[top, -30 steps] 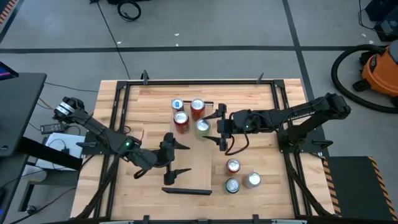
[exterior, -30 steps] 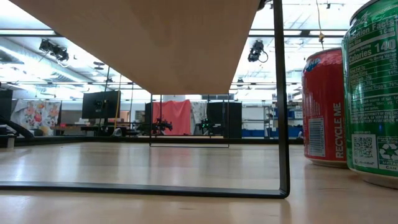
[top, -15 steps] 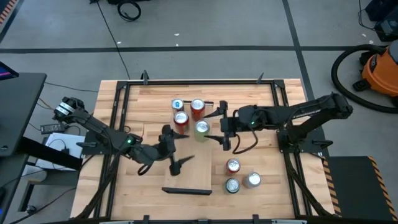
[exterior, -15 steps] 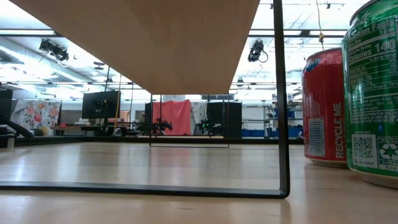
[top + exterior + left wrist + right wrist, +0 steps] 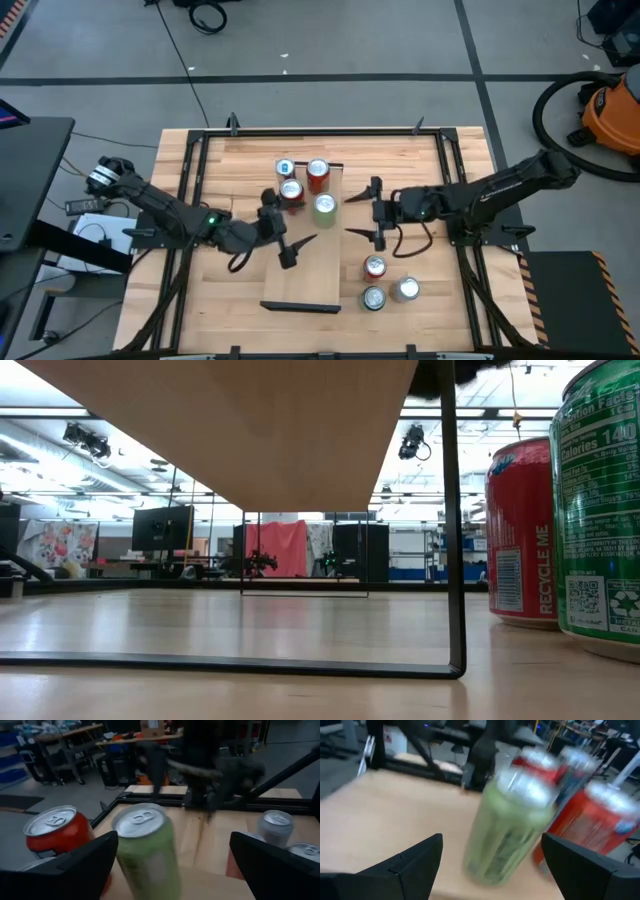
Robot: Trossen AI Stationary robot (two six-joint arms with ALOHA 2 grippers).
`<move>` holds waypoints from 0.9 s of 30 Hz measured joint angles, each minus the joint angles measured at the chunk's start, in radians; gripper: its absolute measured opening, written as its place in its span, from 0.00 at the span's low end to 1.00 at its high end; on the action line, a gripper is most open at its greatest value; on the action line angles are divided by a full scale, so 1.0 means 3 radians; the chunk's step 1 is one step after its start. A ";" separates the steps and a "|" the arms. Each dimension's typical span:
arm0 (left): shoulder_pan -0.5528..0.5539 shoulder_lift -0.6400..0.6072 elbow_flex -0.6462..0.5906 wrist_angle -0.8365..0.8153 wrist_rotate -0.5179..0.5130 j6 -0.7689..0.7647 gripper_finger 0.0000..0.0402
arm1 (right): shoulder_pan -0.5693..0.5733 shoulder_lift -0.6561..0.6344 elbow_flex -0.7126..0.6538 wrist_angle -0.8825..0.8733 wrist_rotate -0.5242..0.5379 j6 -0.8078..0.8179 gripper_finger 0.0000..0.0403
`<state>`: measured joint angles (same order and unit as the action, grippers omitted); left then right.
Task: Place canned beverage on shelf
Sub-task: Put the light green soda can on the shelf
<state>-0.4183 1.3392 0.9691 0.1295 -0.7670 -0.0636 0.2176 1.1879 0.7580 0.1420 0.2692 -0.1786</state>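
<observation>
The shelf (image 5: pixel 302 270) is a light wood plank on dark legs over the tabletop; the low view shows its underside (image 5: pixel 240 430). A green can (image 5: pixel 324 206) stands upright on its top near the far end, beside two red cans (image 5: pixel 291 192) and a blue can (image 5: pixel 285 168). My left gripper (image 5: pixel 289 222) is open just left of and nearer than the green can, facing it; the can (image 5: pixel 147 850) shows ahead between its fingers. My right gripper (image 5: pixel 362 208) is open to the can's right, clear of it; its wrist view shows the can (image 5: pixel 512 825).
Three more cans (image 5: pixel 374 266) stand on the tabletop to the right of the shelf's near end; two of them (image 5: pixel 520 530) show close up in the low view. The shelf's near half is bare. A dark frame (image 5: pixel 320 130) runs round the table.
My right gripper has drawn back from the green can toward the table's right edge, staying open. My left gripper has moved toward the far edge and turned toward the green can, staying open. The can stays upright on the shelf.
</observation>
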 joint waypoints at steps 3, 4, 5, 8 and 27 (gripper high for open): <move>0.0165 0.0000 0.0001 0.0034 0.0287 -0.0066 0.99 | 0.0043 0.0011 -0.0253 0.0191 0.0097 0.0002 0.87; 0.0216 0.0000 0.0020 0.0023 0.0413 -0.0119 0.99 | 0.0053 0.0010 -0.0302 0.0268 0.0142 0.0002 0.87; 0.0253 0.0009 0.0052 -0.0011 0.0485 -0.0176 0.99 | 0.0057 0.0010 -0.0341 0.0322 0.0178 0.0000 0.87; 0.0270 0.0065 0.0225 -0.0255 0.0494 -0.0198 0.99 | 0.0057 0.0011 -0.0394 0.0391 0.0234 -0.0014 0.87; 0.0173 0.0736 0.1745 -0.1985 0.0310 -0.0779 0.99 | -0.0020 -0.0045 -0.0421 0.0654 0.0061 -0.0242 0.87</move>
<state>-0.3663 1.5600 1.4925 -0.4659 -0.6738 -0.2973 0.2115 1.1744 0.6316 0.3381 0.2875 -0.2513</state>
